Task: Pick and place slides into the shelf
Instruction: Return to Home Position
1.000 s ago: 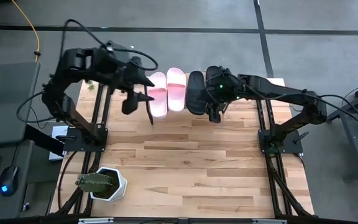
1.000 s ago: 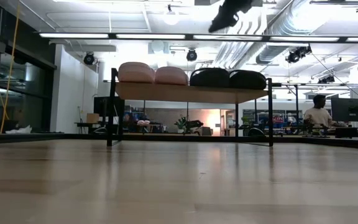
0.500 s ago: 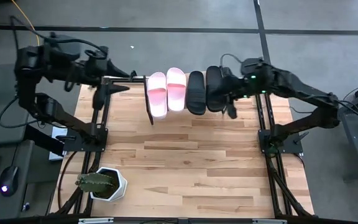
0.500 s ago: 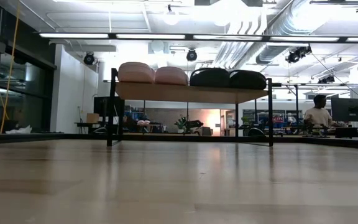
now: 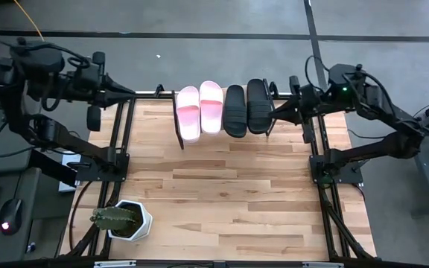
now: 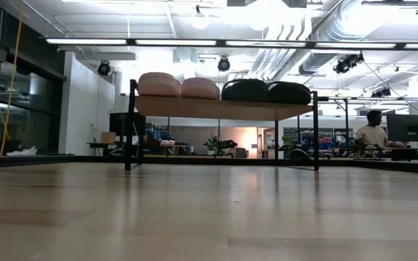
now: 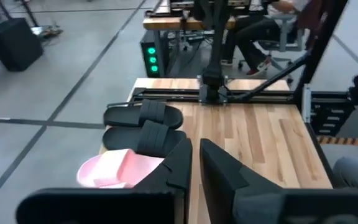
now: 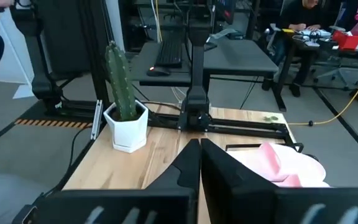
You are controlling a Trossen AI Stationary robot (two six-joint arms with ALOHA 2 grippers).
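Pink slides [image 5: 188, 112] and black slides [image 5: 258, 106] all sit on shelf [image 6: 223, 109] at far edge of table [image 5: 229, 193]. Four in row, touching: two pink left, two black right. Left end effector [image 5: 130, 93] over far left table corner, apart from shelf, fingers pressed together, empty. Right end effector [image 5: 274, 120] just right of black slides, fingers pressed together, empty. Near left corner: white pot [image 5: 138, 224] holding cactus [image 5: 112, 217]. Person [image 6: 372, 132] seated in room beyond, far right.
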